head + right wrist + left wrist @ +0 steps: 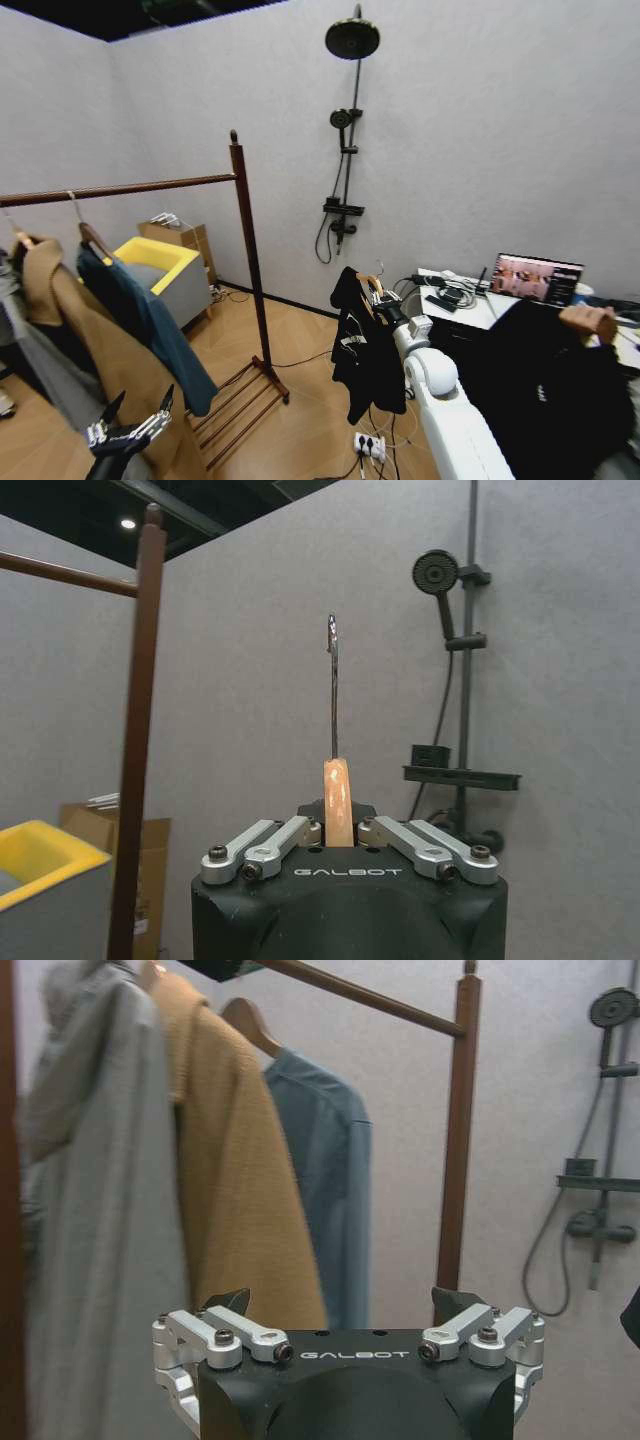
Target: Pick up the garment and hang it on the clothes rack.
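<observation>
Overhead, shower head [352,38] on grey wall [480,120]

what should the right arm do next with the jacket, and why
Probably carry it toward the robot's left and raise it toward the clothes rack's bar. The right gripper is shut on the wooden hanger, hook upright, and the black garment hangs beside the rack, lower than the bar. The bar is bare between the teal shirt and the upright. The left gripper waits low, open.

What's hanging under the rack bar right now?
Under the clothes rack bar hang a teal shirt, a tan coat and a grey hoodie. The coat covers whatever is behind it.
</observation>
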